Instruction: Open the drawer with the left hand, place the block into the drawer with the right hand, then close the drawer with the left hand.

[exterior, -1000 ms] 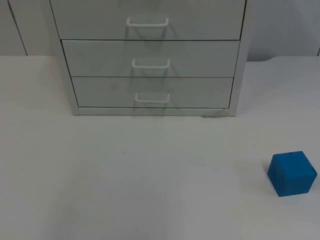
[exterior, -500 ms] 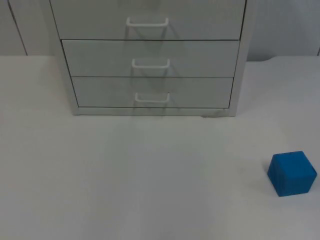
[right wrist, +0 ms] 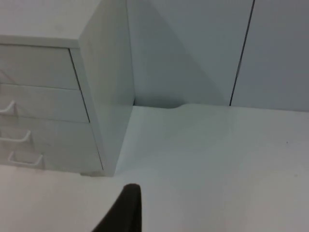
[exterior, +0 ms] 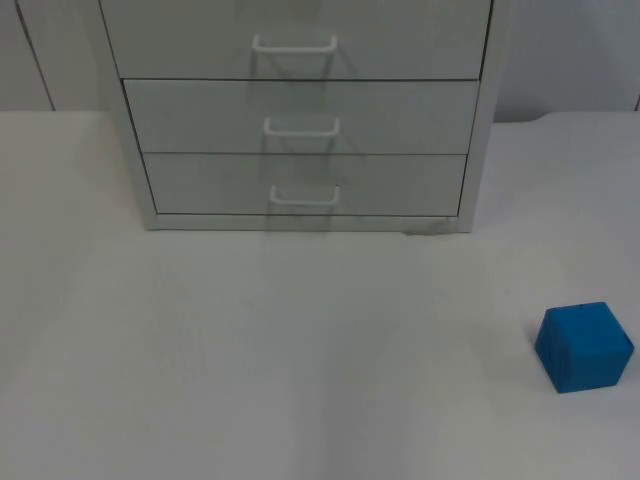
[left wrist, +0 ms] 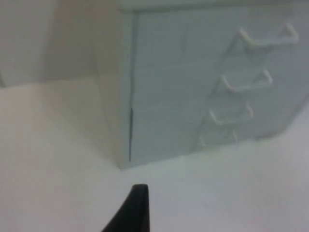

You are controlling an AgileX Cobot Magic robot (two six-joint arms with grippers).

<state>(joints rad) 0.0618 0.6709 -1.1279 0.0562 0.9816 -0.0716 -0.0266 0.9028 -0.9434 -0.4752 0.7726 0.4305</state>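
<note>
No object moved vs prior frames, so task not started. L end effector (left wrist: pixel 136 212) faces the light-grey four-drawer cabinet (exterior: pixel 300 110), all drawers shut; blue plastic cube (exterior: pixel 584 346) on white desk (exterior: pixel 250 350), right of cabinet. R end effector (right wrist: pixel 126 210) waits. Both are empty; can't tell whether either is open or closed.

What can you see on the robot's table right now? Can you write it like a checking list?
Surface: white table top, flat and bare around the things.
Job's things: drawer unit at the back, all drawers shut, each with a white handle; blue block resting on the table, in front of the unit and to its right, well apart from it.
Clutter: nothing seen.
Grippers: left tool, a black fingertip above the table near the unit's left corner; right tool, a black fingertip above the table near the unit's right side; neither touches anything.
Cables: nothing seen.
Surroundings: grey partition wall behind the unit.
</note>
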